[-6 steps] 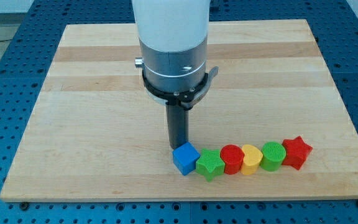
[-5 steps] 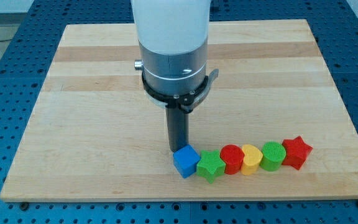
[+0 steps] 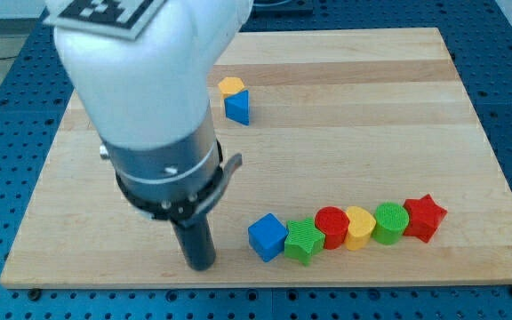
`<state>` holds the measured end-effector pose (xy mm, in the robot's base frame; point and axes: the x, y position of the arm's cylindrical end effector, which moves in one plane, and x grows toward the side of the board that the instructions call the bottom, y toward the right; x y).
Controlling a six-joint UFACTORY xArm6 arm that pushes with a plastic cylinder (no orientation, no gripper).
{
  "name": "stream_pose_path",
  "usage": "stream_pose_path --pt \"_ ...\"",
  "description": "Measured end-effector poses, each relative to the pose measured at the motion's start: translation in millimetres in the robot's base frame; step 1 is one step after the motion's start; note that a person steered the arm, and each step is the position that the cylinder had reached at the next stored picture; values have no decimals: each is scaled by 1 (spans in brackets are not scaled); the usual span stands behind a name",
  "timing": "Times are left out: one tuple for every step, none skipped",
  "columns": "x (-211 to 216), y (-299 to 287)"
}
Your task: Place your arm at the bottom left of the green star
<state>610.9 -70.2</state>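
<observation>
The green star (image 3: 302,239) lies near the view's bottom edge of the wooden board (image 3: 372,116), in a row of touching blocks. A blue cube (image 3: 267,236) sits against its left side and a red cylinder (image 3: 332,227) against its right. My tip (image 3: 201,265) rests on the board to the left of the blue cube, lower left of the green star, with a gap between it and the cube. The arm's white and grey body hides much of the board's left part.
The row runs on to the right with a yellow heart (image 3: 359,228), a green cylinder (image 3: 389,222) and a red star (image 3: 424,218). A small yellow block (image 3: 231,86) and a blue block (image 3: 237,107) sit together near the view's top.
My tip has moved from just above the blue cube down and left to the cube's lower left. The arm now uncovers the yellow and blue blocks near the top. The blue cube and green star have shifted slightly toward the bottom edge; the rest of the row has not moved.
</observation>
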Motion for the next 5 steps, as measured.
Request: stream_pose_path --pt "8 26" --pt "7 49" --pt "7 68" --pt "8 78" --pt "7 89"
